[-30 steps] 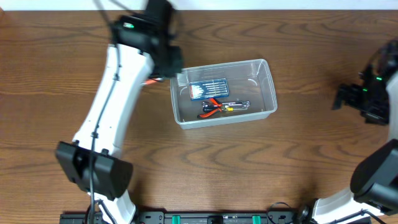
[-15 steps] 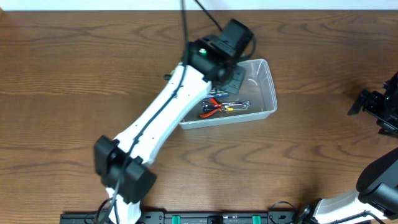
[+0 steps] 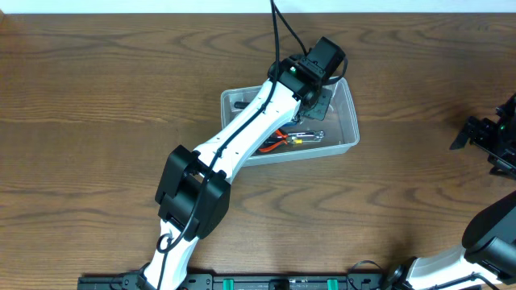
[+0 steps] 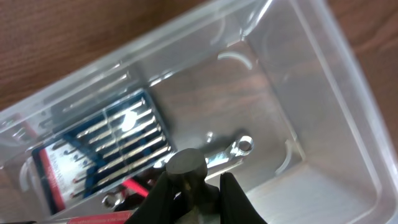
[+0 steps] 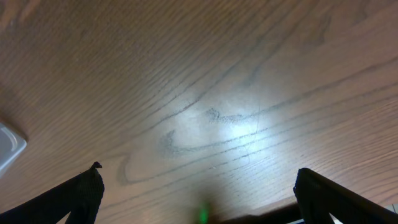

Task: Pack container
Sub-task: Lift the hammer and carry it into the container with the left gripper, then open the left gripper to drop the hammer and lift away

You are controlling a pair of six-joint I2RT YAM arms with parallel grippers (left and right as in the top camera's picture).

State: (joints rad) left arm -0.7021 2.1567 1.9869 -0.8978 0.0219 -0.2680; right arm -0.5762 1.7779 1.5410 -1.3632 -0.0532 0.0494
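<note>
The left pincer (image 4: 198, 190), shut on a dark round thing (image 4: 185, 163), is now held over the container (image 3: 352, 121) on the bench (image 3: 97, 97), no longer beside it, so the thing can soon be dropped in, while the right pincer (image 5: 199, 186) is kept wide.

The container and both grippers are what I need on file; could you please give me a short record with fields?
container: clear, upright on the wooden table
contents: blue drill-bit case, red-handled pliers, silver tool
left gripper: above the inside of the container, shut on a dark round-ended item
right gripper: open, empty, over bare table, well apart from the container
</note>
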